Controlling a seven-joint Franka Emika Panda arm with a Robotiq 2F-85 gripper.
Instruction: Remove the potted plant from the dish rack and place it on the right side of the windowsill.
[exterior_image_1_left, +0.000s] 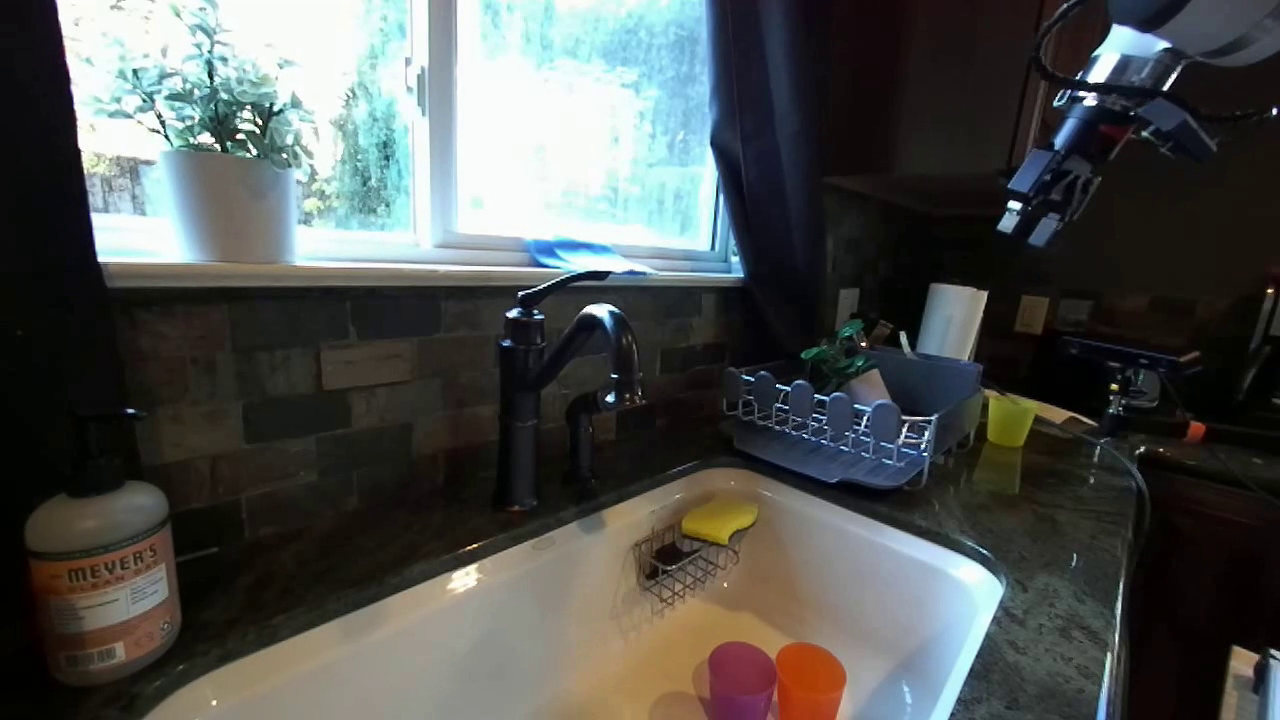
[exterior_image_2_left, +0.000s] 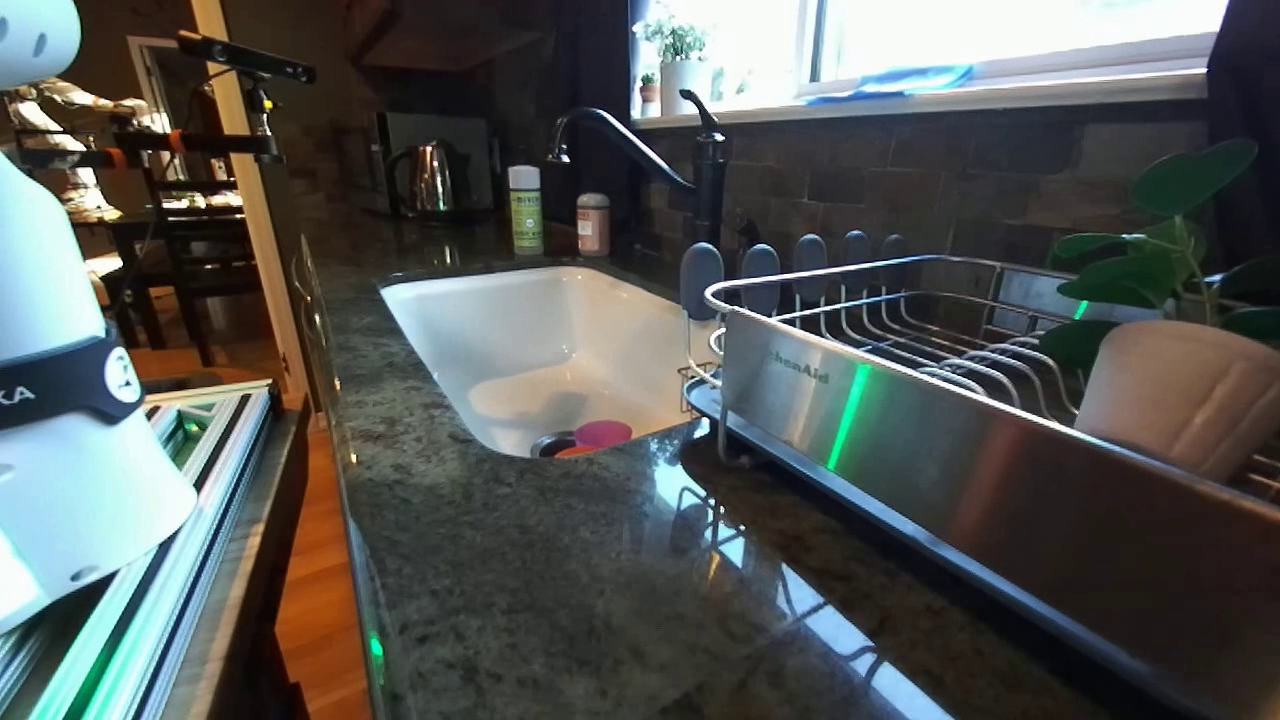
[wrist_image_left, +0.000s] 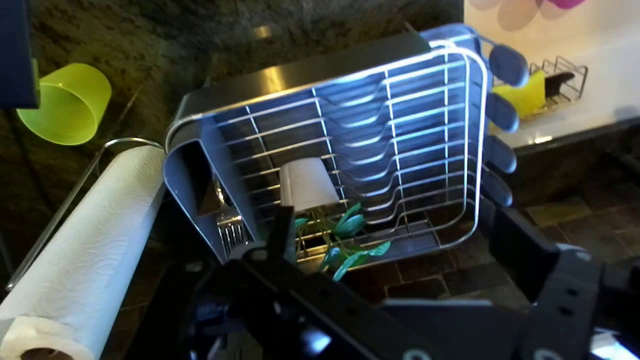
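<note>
The potted plant, green leaves in a small pale pot (exterior_image_1_left: 870, 388), lies on its side in the dish rack. It also shows at the right edge of an exterior view (exterior_image_2_left: 1180, 400) and in the wrist view (wrist_image_left: 307, 184). The dish rack (exterior_image_1_left: 830, 458) is grey with metal wire and stands on the counter beside the sink; it fills the wrist view's middle (wrist_image_left: 392, 135). The windowsill (exterior_image_1_left: 420, 274) runs under the bright window, also seen in an exterior view (exterior_image_2_left: 1080, 97). My gripper (exterior_image_1_left: 1028, 224) is raised high above the rack, apart from the plant. Its fingers (wrist_image_left: 400, 240) are wide apart and hold nothing.
A bushy plant in a white pot (exterior_image_1_left: 230, 205) stands on the sill's left, and a blue cloth (exterior_image_1_left: 585, 255) lies right of centre. The dark faucet (exterior_image_1_left: 520, 410) rises behind the sink (exterior_image_1_left: 850, 540). A paper towel roll (wrist_image_left: 95, 240) and yellow-green cup (wrist_image_left: 75, 102) stand beside the rack.
</note>
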